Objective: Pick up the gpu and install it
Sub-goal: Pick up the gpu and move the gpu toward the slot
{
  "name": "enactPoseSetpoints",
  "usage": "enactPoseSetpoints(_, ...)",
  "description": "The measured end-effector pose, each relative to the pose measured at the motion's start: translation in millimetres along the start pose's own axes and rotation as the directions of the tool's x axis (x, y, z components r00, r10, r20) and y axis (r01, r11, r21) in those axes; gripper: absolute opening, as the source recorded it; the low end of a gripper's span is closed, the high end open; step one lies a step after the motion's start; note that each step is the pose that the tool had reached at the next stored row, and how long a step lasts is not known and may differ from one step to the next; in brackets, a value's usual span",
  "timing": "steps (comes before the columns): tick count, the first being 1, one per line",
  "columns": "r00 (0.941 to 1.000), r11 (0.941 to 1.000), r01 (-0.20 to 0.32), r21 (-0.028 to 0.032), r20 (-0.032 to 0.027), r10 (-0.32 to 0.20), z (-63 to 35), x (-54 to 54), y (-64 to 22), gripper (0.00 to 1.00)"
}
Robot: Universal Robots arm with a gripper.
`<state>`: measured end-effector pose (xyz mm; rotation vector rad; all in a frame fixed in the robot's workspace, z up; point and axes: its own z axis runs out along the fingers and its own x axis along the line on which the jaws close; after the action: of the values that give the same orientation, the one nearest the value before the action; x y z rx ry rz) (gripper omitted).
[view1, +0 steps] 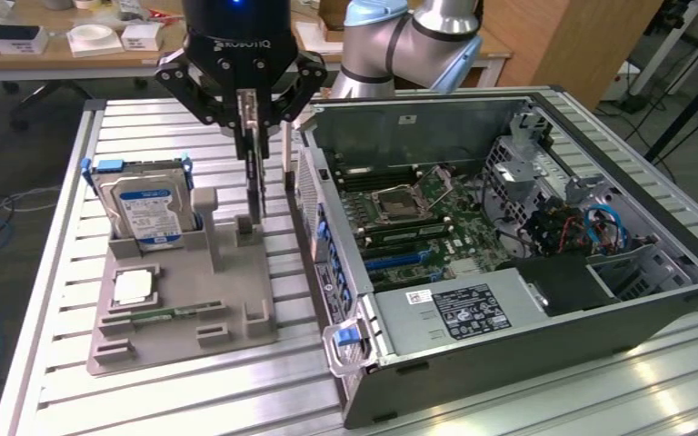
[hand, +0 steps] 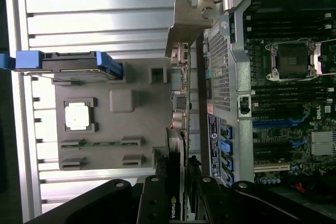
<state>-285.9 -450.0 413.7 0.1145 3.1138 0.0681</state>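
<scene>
The gpu (view1: 254, 173) is a thin dark card seen edge-on, hanging upright from my gripper (view1: 252, 123), which is shut on its upper part. Its lower end hangs in the air, clear of a small slotted post on the grey fixture tray (view1: 167, 336). In the wrist view the gpu (hand: 179, 103) runs between my fingers (hand: 155, 200), with its pale metal bracket (hand: 188, 22) at the far end, close beside the case wall.
An open computer case (view1: 531, 300) lies at the exterior view's right, motherboard (view1: 428, 227) exposed, its perforated rear wall (hand: 218, 77) close to the card. The tray also holds a silver hard drive (view1: 143, 213) upright, a processor chip (view1: 134, 286) and a green memory stick (view1: 167, 313).
</scene>
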Motion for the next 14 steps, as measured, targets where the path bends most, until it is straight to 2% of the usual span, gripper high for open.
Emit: enactPoseSetpoints(14, 1.0000, 1.0000, 0.000, -0.0001, 0.0000, 0.000, 0.2, -4.7, 0.3, 0.26)
